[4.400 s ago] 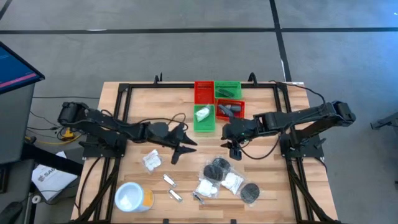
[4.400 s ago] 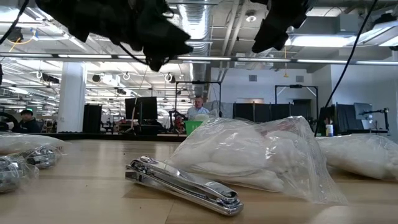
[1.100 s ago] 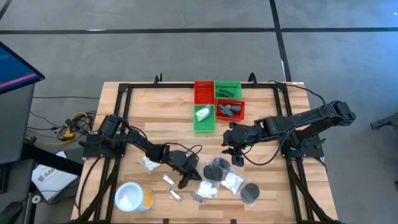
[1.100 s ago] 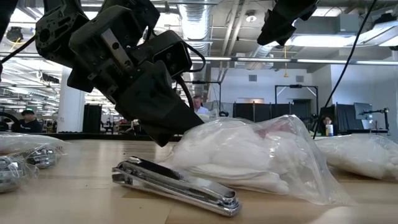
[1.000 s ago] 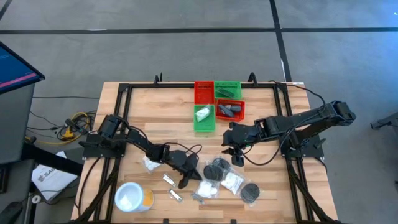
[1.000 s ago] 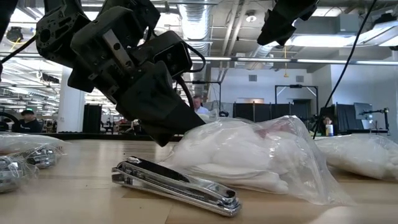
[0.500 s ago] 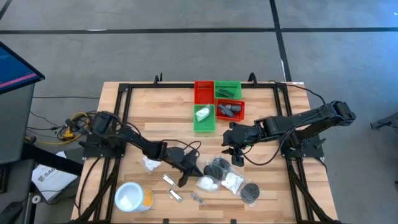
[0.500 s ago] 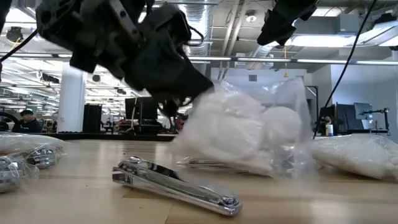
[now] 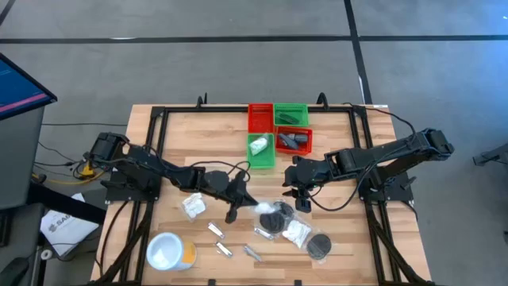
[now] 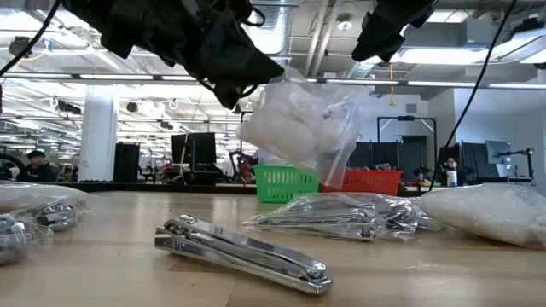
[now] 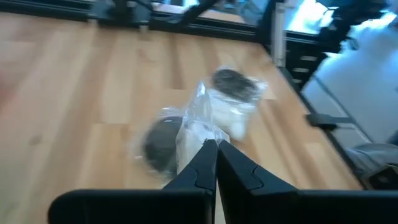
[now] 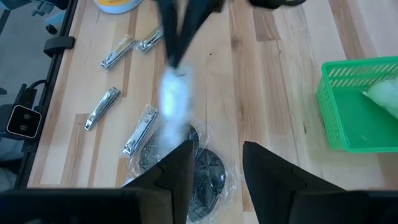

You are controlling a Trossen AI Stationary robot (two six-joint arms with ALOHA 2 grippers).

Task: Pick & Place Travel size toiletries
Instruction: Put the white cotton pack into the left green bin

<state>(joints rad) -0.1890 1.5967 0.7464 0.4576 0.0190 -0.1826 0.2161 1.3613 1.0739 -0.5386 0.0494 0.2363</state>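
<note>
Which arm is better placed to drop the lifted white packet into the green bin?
The left. Its gripper already holds the white packet clear of the table, near the green bin. The right gripper hangs open and empty.

Left gripper pinching a white plastic-wrapped packet, hanging clear above the black round discs. Silver nail clippers scattered just beside those discs. Green bin well apart, holding another packet. Right gripper partly open.
</note>
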